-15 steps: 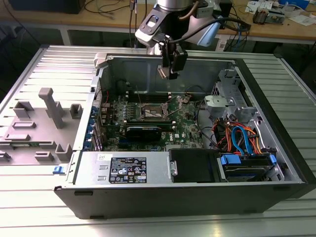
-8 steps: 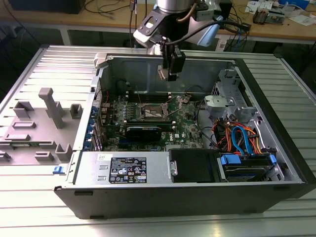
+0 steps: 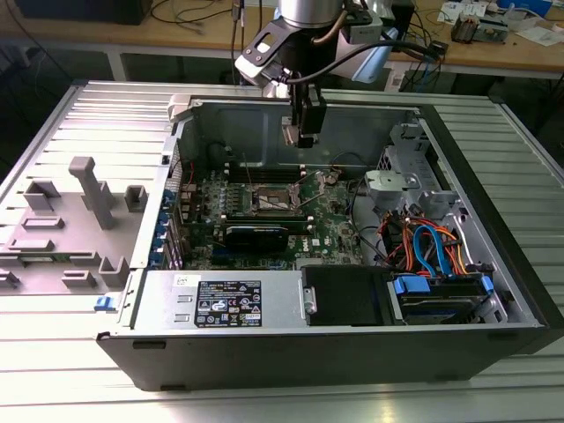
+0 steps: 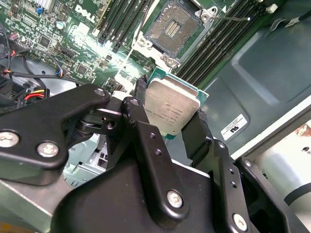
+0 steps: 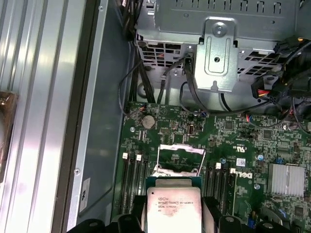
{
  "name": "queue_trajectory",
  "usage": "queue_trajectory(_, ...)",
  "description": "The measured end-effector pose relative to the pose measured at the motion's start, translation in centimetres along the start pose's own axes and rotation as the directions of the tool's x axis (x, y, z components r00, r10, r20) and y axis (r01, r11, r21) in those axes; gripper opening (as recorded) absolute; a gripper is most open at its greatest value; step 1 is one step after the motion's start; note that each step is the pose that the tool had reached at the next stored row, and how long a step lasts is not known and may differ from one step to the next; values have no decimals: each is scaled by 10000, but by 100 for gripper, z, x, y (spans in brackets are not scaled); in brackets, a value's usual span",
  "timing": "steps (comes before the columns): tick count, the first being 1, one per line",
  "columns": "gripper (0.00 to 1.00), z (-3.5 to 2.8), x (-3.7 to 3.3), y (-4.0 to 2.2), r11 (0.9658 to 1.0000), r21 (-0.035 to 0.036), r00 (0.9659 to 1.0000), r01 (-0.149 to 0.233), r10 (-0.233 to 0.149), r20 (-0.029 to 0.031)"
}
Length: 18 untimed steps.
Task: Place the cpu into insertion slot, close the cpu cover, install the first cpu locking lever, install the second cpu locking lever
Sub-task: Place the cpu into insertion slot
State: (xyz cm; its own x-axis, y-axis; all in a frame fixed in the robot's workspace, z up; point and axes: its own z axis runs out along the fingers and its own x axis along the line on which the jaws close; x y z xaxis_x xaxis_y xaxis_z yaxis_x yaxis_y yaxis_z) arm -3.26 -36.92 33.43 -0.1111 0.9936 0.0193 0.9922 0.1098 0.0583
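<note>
The cpu (image 4: pixel 172 104) is riding in the claw (image 4: pixel 169 115), whose black fingers (image 4: pixel 195 133) are pressing together on two opposite edges of the chip. That is the sound place to take it. It is a thin, rigid square with a smooth silver-grey metal lid on a green board, likely light and slick, and likely fragile on its underside, so gripping the edges is sparing the faces.

In the exterior view the chip (image 3: pixel 290 134) is hanging in the air inside the open computer case (image 3: pixel 493 264), well apart from the board. The insertion slot (image 3: pixel 276 201) is lying at about 6 o'clock from the claw (image 3: pixel 304 132).

In the second wrist view the insertion slot (image 4: pixel 172 26) is showing a bare greyish centre inside its dark frame, so nothing is sitting in it yet. In the first wrist view the cpu cover (image 5: pixel 181 148), a thin bright metal frame, is appearing swung open beyond the chip (image 5: pixel 173 206).

Long narrow memory slots (image 4: pixel 121 22) are flanking the socket. At 6 o'clock from the socket, a boxy power supply (image 3: pixel 225 300) is showing. Beside the case at 9 o'clock, a grey moulded fixture (image 3: pixel 84 207) is resting on the ribbed metal tabletop (image 3: pixel 53 379).
</note>
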Motion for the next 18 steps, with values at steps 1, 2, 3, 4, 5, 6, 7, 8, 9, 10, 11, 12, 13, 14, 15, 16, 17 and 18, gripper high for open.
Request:
queue_trajectory(1, 54, 0, 0, 0, 10000, 0, 10000, -1, 1, 0)
queue_trajectory(2, 54, 0, 0, 0, 10000, 0, 10000, -1, 1, 0)
queue_trajectory(3, 54, 0, 0, 0, 10000, 0, 10000, -2, 2, 0)
queue_trajectory(4, 54, 0, 0, 0, 10000, 0, 10000, -2, 2, 0)
queue_trajectory(5, 54, 0, 0, 0, 10000, 0, 10000, -1, 1, 0)
queue_trajectory(6, 54, 0, 0, 0, 10000, 0, 10000, -1, 1, 0)
queue_trajectory(7, 54, 0, 0, 0, 10000, 0, 10000, -1, 1, 1)
queue_trajectory(8, 54, 0, 0, 0, 10000, 0, 10000, -1, 1, 0)
queue_trajectory(9, 54, 0, 0, 0, 10000, 0, 10000, -1, 1, 1)
queue_trajectory(10, 54, 1, 0, 0, 10000, 0, 10000, -3, 3, 1)
queue_trajectory(11, 54, 1, 0, 0, 10000, 0, 10000, -4, 4, 0)
queue_trajectory(12, 54, 2, 0, 0, 10000, 0, 10000, -12, 12, 0)
queue_trajectory(13, 54, 2, 0, 0, 10000, -1, 10000, -38, 38, 3)
queue_trajectory(14, 54, 3, -2, -1, 10000, -2, 10000, -74, 74, 3)
queue_trajectory(15, 54, 3, -2, -1, 10000, -2, 10000, -82, 82, 4)
queue_trajectory(16, 54, 3, -3, 0, 10000, -1, 10000, -86, 86, 5)
queue_trajectory(17, 54, 3, -3, -1, 10000, -2, 10000, -98, 98, 6)
queue_trajectory(18, 54, 3, -3, 0, 9999, -2, 9999, -108, 108, 6)
